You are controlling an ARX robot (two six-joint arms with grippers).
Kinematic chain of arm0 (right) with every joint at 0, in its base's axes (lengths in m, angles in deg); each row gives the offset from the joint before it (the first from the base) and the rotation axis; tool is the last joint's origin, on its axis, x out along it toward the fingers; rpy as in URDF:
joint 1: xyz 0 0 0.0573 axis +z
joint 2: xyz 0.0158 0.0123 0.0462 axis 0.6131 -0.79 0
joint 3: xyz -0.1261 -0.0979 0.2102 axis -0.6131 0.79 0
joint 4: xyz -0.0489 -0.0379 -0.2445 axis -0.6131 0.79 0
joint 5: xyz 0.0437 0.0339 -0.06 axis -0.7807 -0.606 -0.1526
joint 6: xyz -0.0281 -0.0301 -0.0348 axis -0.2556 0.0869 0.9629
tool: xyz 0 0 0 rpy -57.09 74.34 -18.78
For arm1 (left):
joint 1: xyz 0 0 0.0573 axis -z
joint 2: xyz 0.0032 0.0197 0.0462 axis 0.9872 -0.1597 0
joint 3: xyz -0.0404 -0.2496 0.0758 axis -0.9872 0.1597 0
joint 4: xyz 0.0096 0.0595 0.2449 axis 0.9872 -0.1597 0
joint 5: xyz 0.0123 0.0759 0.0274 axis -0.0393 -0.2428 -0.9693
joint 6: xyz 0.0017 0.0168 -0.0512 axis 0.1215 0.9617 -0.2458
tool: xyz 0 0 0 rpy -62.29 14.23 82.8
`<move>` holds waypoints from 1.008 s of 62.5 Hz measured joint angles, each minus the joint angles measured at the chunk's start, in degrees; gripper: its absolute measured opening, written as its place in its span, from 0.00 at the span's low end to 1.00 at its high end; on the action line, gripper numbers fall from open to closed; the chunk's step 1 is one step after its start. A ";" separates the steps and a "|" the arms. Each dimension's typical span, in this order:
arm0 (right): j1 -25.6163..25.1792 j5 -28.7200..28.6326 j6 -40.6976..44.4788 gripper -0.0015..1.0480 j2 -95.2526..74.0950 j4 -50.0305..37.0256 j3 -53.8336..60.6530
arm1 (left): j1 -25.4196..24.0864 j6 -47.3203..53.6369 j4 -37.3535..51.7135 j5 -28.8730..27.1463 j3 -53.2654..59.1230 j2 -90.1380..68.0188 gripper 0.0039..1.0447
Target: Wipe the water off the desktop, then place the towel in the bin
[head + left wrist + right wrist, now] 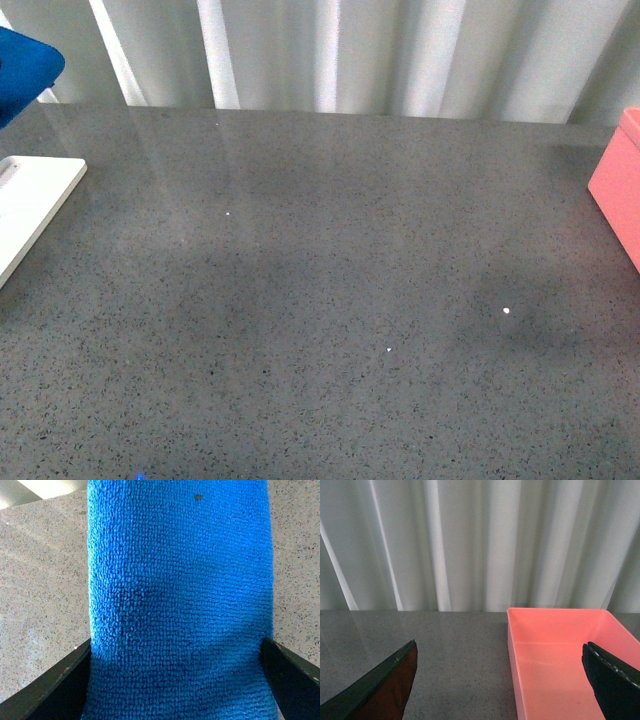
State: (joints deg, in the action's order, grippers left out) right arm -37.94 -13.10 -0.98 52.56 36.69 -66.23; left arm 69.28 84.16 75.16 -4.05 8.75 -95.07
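At far left our left gripper (175, 645) is open around the towel (180, 580), which lies between its fingers, near a white slab (35, 205). At far right stands a pink bin (560, 650), with our right gripper (499, 645) before it, fingers spread wide.

Towel (22, 68) and bin (618, 185), edge-cropped
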 joint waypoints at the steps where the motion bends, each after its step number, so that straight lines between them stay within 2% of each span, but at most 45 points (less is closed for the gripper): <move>1: 0.00 0.00 0.02 0.93 0.00 0.00 0.00 | -0.04 -0.02 0.22 0.00 0.22 0.00 0.94; 17: 0.00 -0.02 0.00 0.93 0.00 0.00 0.00 | -0.42 -0.76 3.61 1.66 3.19 0.90 0.92; 30: 0.00 0.00 0.00 0.93 0.00 0.00 0.00 | -0.42 -0.61 5.27 2.14 4.90 2.49 0.57; 50: 0.00 0.00 0.00 0.93 0.00 0.00 0.00 | 0.20 -4.55 9.44 6.62 8.52 6.99 0.06; 63: 0.00 0.00 0.00 0.93 0.00 0.00 0.00 | 2.49 -15.47 16.09 11.91 12.20 13.44 0.04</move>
State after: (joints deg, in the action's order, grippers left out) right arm -37.94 -13.10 -0.98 52.56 36.69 -66.23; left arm 71.77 68.69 91.24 7.86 20.94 -81.62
